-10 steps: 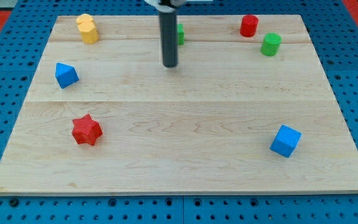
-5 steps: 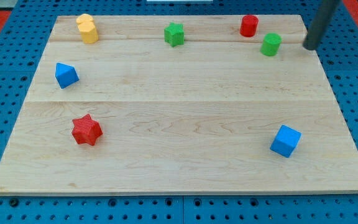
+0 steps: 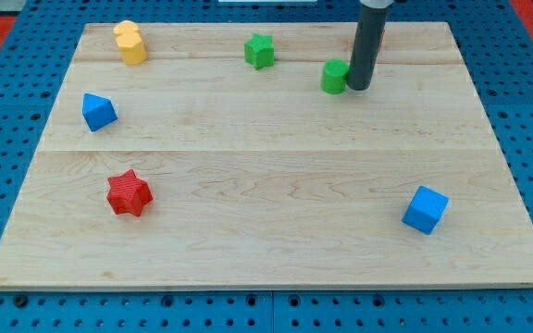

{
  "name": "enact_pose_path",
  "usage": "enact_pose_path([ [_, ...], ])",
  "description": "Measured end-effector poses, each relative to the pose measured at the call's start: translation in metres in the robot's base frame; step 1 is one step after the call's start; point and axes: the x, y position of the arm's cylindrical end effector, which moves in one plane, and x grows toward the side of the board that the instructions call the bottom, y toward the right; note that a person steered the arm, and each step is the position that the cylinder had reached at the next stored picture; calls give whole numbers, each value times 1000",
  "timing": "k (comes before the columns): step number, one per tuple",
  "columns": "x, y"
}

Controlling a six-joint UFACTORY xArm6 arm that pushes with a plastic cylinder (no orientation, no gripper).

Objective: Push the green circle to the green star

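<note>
The green circle (image 3: 334, 77) stands near the view's top, right of centre. My tip (image 3: 359, 88) touches its right side. The green star (image 3: 260, 50) sits to the upper left of the circle, about a block and a half's gap away. The rod hides most of a red block (image 3: 380, 37) behind it.
A yellow block (image 3: 130, 43) is at the top left. A blue triangular block (image 3: 98, 111) is at the left. A red star (image 3: 129, 193) is at the lower left. A blue cube (image 3: 425, 209) is at the lower right. The wooden board (image 3: 266, 250) lies on a blue pegboard.
My tip swung from the board's right edge to the green circle's right side. The circle has slid left and slightly down, toward the green star.
</note>
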Motion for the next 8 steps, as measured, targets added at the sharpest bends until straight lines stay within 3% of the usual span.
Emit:
enact_pose_path([
  [6,-18,-99],
  [8,-22,-54],
])
